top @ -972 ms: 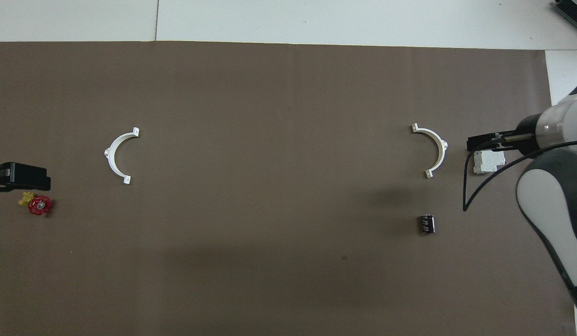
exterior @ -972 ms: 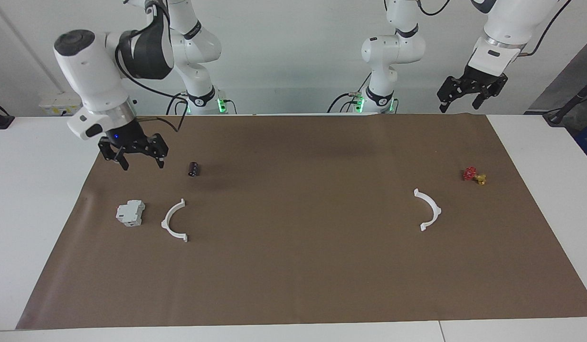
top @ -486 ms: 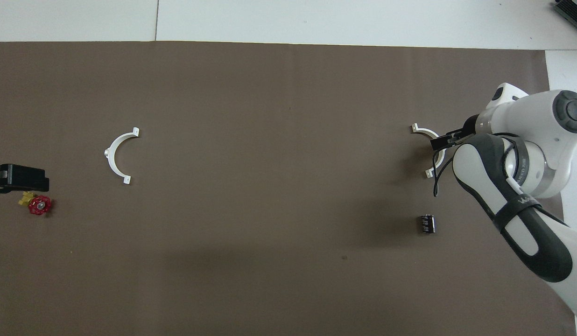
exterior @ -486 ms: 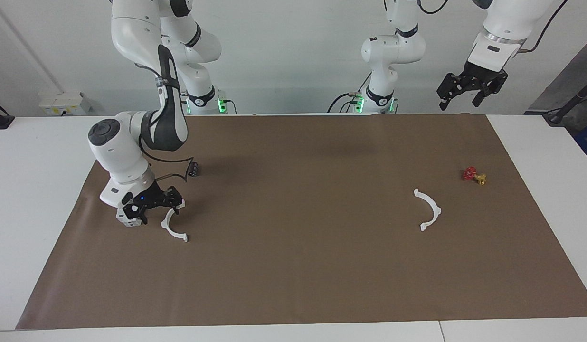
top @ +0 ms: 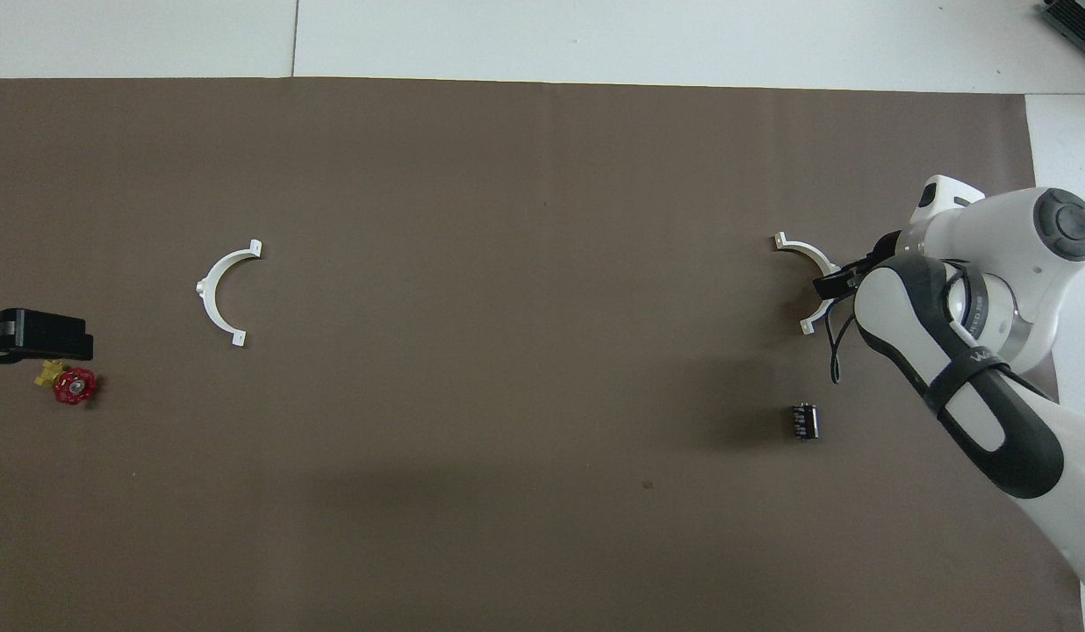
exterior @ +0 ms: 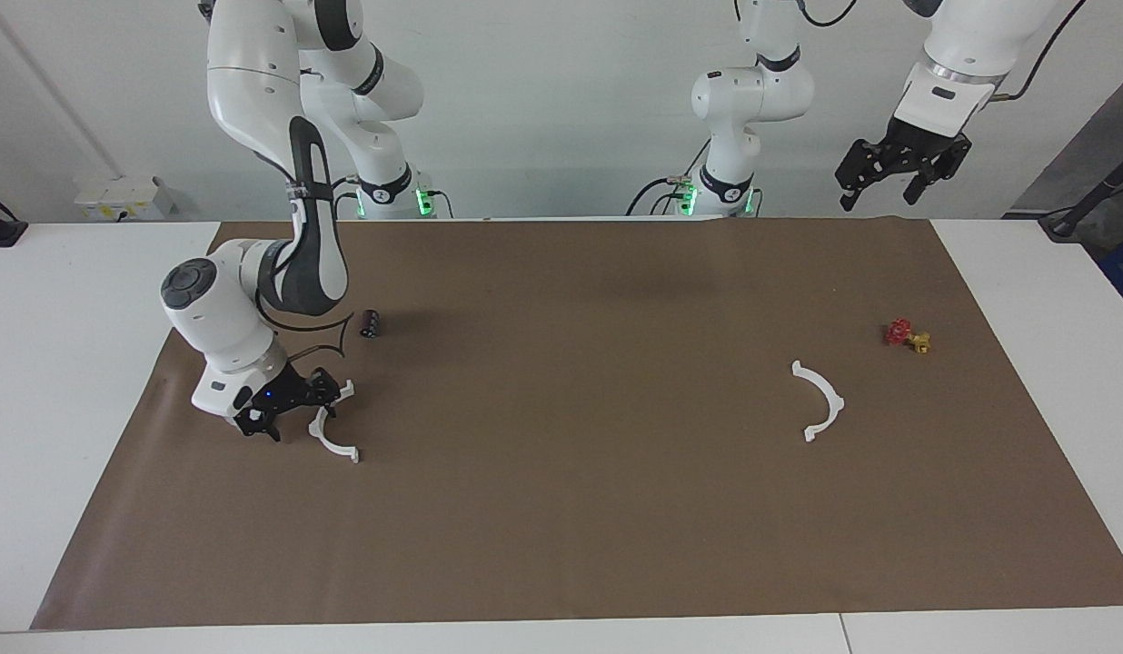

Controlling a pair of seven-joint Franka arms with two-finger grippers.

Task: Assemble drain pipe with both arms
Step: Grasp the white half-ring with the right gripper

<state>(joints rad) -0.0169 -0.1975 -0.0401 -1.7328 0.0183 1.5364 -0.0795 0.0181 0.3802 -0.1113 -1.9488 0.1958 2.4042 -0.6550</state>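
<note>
white half-ring arc [exterior: 330, 434] at left of the facing view, right end effector [exterior: 284, 409] low over it, released, left end effector [exterior: 899, 170] raised upper right, released, second arc [exterior: 821, 400] right of centre on brown mat [exterior: 571, 509]

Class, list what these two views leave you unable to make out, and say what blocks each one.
- Half-ring at the right arm's end: its middle is covered by the right hand in both views; contact unclear.
- Left hand: cut off by the overhead view's edge.
- Small dark cylinder: too small to identify in either view.

tbl [exterior: 89, 381] | brown mat [exterior: 580, 509] | 2 half-rings [exterior: 820, 400] [exterior: 332, 434], valve [exterior: 907, 336], blk cyl [exterior: 371, 322]
</note>
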